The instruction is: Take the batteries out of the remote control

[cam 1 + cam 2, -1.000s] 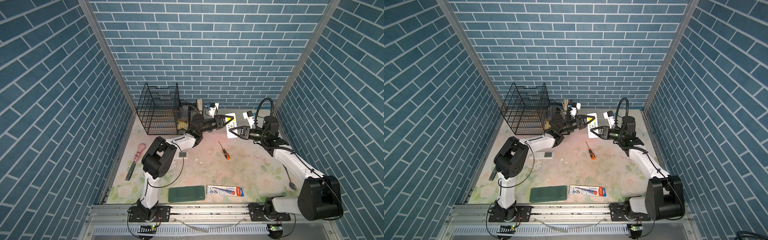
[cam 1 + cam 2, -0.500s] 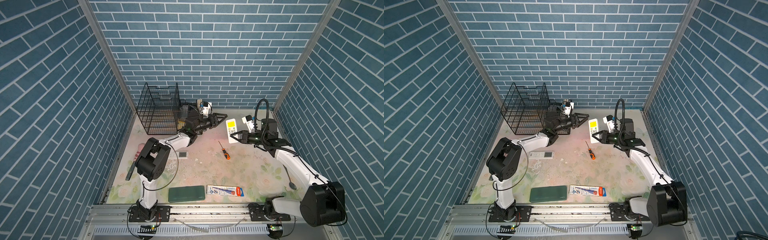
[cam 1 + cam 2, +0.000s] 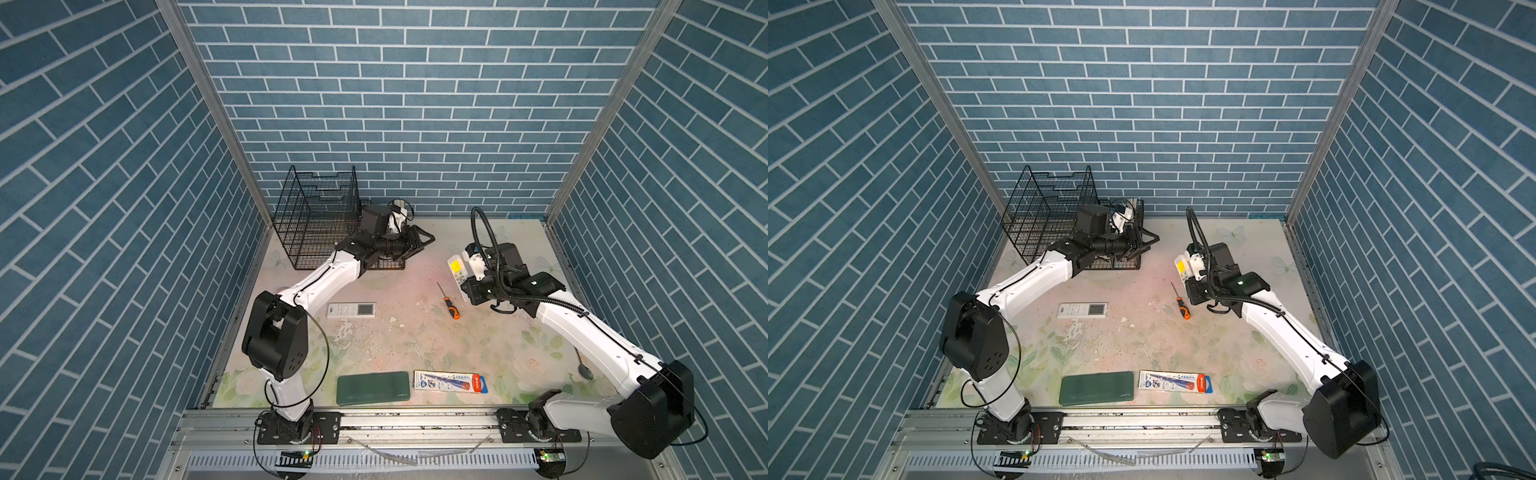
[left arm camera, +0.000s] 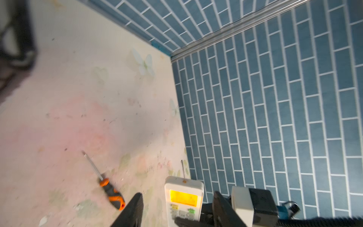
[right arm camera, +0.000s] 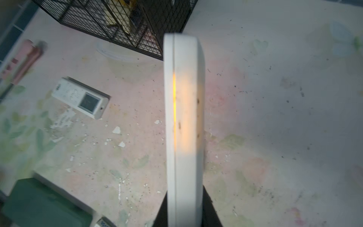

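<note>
Nearest the rail lie a dark green flat rectangular case and a blue-and-red printed packet, side by side; neither is involved. Further in, a second white remote with a grey screen lies flat, face up. An orange-and-black-handled screwdriver lies untouched, well apart from it.

Just beyond the screwdriver, the right gripper is clamped on the button end of the white remote control with a yellow display, holding it raised off the table. The left wrist view shows its button face. The back, where the compartment would be, is visible in no view.

Farther back, the left gripper hangs at the edge of a low black wire tray standing against a tall black wire basket. Its fingers stand partly apart with nothing between them.

As to the batteries, none can be identified with certainty. The right wrist view shows blurred dark-and-yellow shapes inside the wirework; these may be cells already deposited.

Assessment: the step in hand appears to be the right gripper turning the remote after the left let go of it. The display looks lit, suggesting cells remain inside. The next move calls for the right arm to bring the remote to the left gripper and present the back face, and a fine pinch on one slim cell.
</note>
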Controlling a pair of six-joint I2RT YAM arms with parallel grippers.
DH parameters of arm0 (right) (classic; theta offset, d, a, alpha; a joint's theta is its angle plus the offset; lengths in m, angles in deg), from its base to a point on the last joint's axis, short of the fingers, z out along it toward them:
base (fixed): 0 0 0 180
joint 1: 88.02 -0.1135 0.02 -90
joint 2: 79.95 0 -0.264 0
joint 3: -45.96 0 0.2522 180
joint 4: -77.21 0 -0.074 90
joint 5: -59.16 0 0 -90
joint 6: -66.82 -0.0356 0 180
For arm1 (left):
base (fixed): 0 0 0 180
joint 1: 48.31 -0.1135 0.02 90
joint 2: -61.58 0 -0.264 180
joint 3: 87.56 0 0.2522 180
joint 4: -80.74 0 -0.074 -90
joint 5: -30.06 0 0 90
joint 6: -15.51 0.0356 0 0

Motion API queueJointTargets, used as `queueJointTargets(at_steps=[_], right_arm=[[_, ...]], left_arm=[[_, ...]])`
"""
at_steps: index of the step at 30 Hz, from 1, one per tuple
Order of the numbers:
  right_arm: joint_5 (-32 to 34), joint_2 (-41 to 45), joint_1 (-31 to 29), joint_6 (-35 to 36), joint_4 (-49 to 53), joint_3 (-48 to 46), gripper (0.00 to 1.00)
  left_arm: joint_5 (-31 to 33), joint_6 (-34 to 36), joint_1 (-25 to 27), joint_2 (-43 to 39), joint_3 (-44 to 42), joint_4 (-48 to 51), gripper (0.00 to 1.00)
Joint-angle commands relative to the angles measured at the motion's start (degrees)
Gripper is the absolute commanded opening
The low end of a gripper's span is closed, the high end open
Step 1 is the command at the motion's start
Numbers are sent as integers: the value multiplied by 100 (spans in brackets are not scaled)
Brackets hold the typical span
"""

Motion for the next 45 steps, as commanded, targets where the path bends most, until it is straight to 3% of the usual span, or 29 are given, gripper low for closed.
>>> queueJointTargets(at_steps=[1,5,11,18,30,38,45], right_arm=[[1464,39,-451,833,30,92,0],[2120,59,-939,1069,-231,-38,0],[2976,-13,-1580,1347,-597,-170,0],[3204,-113,-1925,1515,-843,-205,0],[3520,-410,-2262,1794,-1395,-112,0],[3747,-851,-2477,2047,-1722,67,0],[3800,-761,-2495,2047,-2110,-23,0]], left_arm=[[39,377,-19,-37,455,1780,61],[-58,304,-20,19,725,2375,62],[-351,-181,-31,62,711,2414,63],[-597,-828,-32,25,513,1919,63],[-974,-1312,-24,21,184,1493,57],[-1179,-1497,-25,142,245,1492,42],[-1237,-1514,-28,116,211,1564,38]])
